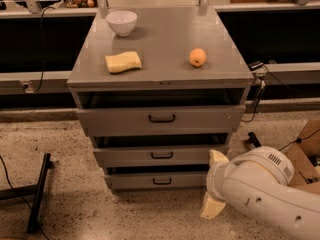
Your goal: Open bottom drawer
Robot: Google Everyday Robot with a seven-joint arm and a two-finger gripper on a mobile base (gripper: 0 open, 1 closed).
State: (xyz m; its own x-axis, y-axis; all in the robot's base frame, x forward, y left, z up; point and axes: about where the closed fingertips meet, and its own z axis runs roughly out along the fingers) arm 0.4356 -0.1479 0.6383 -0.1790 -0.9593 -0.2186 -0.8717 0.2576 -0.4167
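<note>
The grey metal cabinet (160,79) has three drawers. The bottom drawer (135,180) is the narrowest front, with a small dark bar handle (162,181). It looks pushed in, like the two above it. My gripper (214,182) is at the lower right, just beside the bottom drawer's right end and right of the handle. Its two tan fingers (217,157) stand well apart, one above the other, open and empty. The white arm (265,191) runs off to the lower right.
On the cabinet top are a white bowl (121,22), a yellow sponge (123,62) and an orange (197,57). A black stand leg (39,191) lies on the floor at left. A cardboard box (305,154) and cables sit at right.
</note>
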